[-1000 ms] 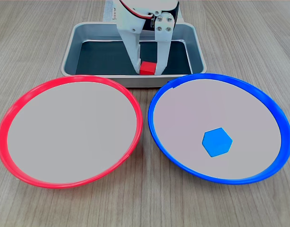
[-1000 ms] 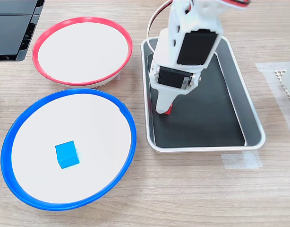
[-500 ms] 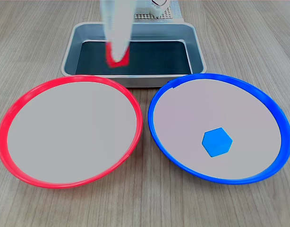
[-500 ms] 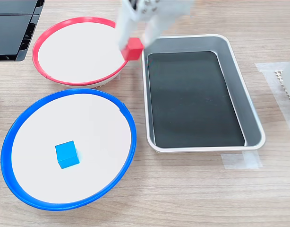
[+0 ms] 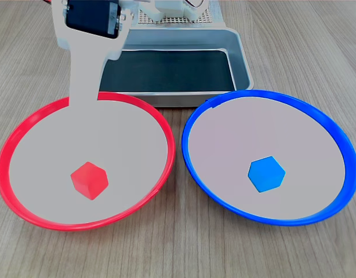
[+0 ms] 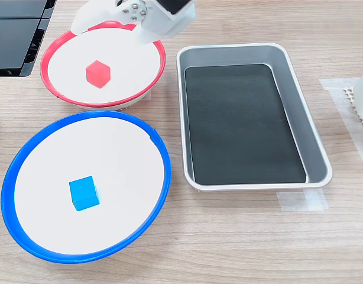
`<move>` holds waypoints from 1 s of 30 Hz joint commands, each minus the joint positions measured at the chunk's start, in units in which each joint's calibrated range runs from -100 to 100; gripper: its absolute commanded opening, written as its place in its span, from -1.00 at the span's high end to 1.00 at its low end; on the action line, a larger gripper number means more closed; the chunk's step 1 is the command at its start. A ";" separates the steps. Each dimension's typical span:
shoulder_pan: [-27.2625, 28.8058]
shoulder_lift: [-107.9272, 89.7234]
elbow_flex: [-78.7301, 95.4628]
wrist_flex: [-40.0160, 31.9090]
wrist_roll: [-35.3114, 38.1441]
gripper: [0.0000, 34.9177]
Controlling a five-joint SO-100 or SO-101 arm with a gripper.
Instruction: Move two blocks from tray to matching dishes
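- The small bright red cube (image 5: 89, 180) lies free on the pale centre of the round red-rimmed dish (image 5: 160, 130), near its middle in both exterior views.
- The small bright blue cube (image 5: 266, 174) rests in the round blue-rimmed dish (image 5: 334, 136), right of centre in the first exterior view.
- The rectangular grey metal tray (image 5: 242, 63) with its dark floor holds nothing (both blocks look delivered).
- The white arm's jaws hang above the red-rimmed dish's far edge, holding nothing; their opening I cannot tell.
- Judged from this, only withdrawing from over the wooden desk (image 5: 294, 255) remains.

No readable text, labels or numbers — apparently none anywhere
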 commanded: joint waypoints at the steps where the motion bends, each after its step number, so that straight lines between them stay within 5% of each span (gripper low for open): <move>1: -1.80 -9.85 9.96 -5.56 -1.51 0.98; 10: -9.99 -52.32 47.92 -15.38 -18.46 1.00; 18: -10.37 -91.98 73.68 2.86 -17.44 1.00; 25: -8.77 -102.64 73.68 22.01 -17.39 1.00; 30: -8.30 -103.67 73.68 25.31 -17.24 1.00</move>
